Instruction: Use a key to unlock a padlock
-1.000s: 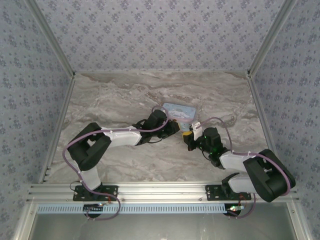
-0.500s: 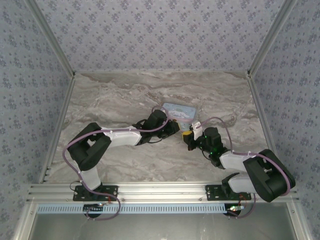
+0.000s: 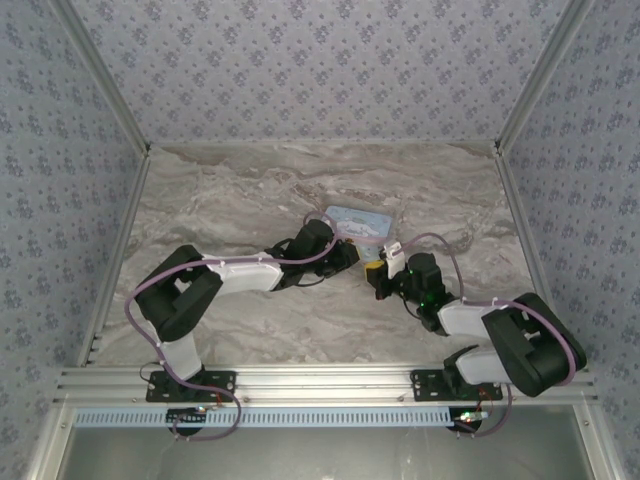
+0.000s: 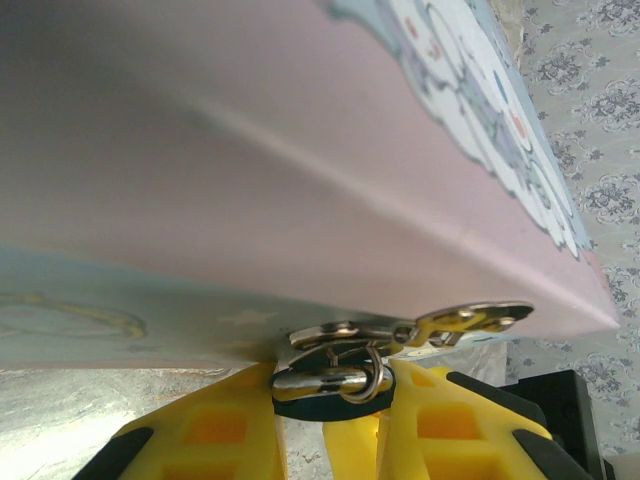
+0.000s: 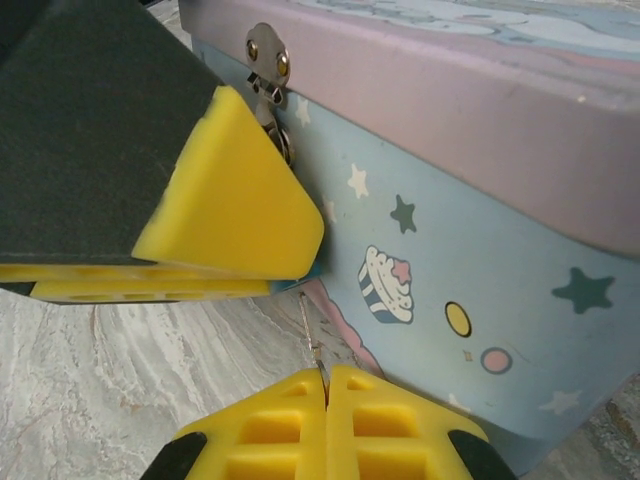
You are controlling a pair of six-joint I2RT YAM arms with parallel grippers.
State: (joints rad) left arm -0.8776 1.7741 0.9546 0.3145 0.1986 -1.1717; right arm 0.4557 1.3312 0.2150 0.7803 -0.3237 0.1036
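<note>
The padlock [image 4: 322,402], dark teal with a thin silvery shackle [image 4: 378,378], hangs from the latch of the cartoon-printed tin [image 4: 300,150]. My left gripper [image 4: 330,425] is shut on it, a yellow finger on each side. In the right wrist view my right gripper [image 5: 327,400] is shut on the key [image 5: 311,330], a thin sliver pointing up from between the closed pads. Its tip ends just under the left gripper's yellow finger [image 5: 235,205], where a teal edge of the padlock [image 5: 312,270] peeks out. From above, both grippers [image 3: 348,256] [image 3: 379,272] meet at the tin's near side.
The pale blue tin [image 3: 360,222] with a pink lid sits mid-table on the marble-patterned surface [image 3: 230,200]. Its metal hasp [image 5: 268,65] is on the side facing the arms. Patterned walls [image 3: 320,60] close in the back and sides.
The right arm's elbow has shifted slightly. Both grippers stay where they were at the tin's latch.
</note>
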